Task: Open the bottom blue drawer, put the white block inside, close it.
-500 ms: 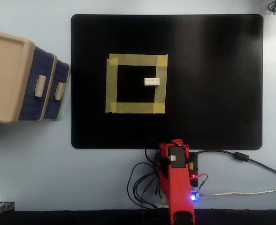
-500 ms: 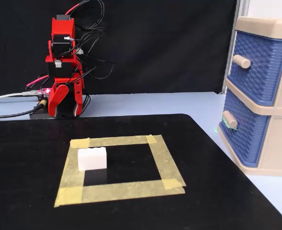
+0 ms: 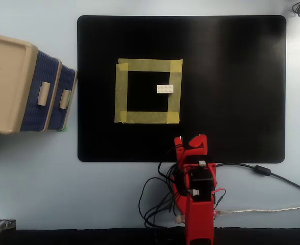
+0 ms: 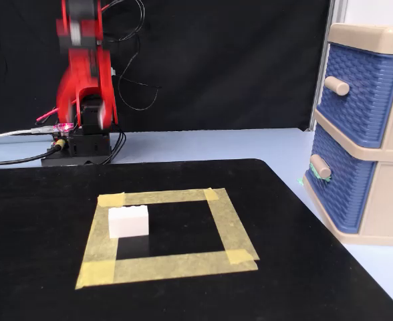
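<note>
Pale blue table (image 3: 38, 178) with black mat (image 3: 231, 87), beige cabinet (image 3: 7, 81), red arm's base (image 4: 76, 148) and cables (image 3: 288, 184).

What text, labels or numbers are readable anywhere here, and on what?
None: no readable text in the overhead view or the fixed view.
The white block is plain in both views.
The bottom blue drawer and the drawer above it show only a woven pattern.
The yellow tape square is unmarked.
The red arm shows no legible label; it is blurred in the fixed view.
</note>
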`<action>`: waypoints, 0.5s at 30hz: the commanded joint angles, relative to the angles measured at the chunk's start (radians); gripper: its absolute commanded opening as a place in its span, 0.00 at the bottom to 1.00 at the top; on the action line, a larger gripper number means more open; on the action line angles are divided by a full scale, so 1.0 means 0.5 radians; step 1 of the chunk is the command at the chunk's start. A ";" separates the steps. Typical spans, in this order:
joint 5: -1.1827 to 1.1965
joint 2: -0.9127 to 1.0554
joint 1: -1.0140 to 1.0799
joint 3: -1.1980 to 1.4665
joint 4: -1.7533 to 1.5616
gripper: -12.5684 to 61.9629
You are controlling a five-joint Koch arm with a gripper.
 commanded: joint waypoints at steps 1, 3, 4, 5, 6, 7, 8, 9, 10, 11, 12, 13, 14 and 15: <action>-0.374 -0.153 -0.270 -0.163 -0.018 0.62; -0.782 -0.301 -0.666 -0.199 -0.193 0.62; -1.052 -0.359 -0.887 -0.193 -0.337 0.62; -1.473 -0.460 -1.187 -0.150 -0.626 0.62; -1.829 -0.595 -1.393 -0.067 -0.951 0.62; -2.083 -0.687 -1.494 0.003 -1.258 0.61; -2.372 -0.752 -1.540 0.095 -1.684 0.61; -2.635 -0.788 -1.559 0.224 -2.163 0.61; -2.841 -0.850 -1.559 0.371 -2.642 0.61; -2.976 -0.957 -1.562 0.531 -3.089 0.61; -3.013 -1.074 -1.571 0.672 -3.543 0.61; -3.010 -1.218 -1.601 0.785 -4.022 0.61; -3.010 -1.356 -1.632 0.841 -4.317 0.61; -3.010 -1.534 -1.678 0.865 -4.645 0.61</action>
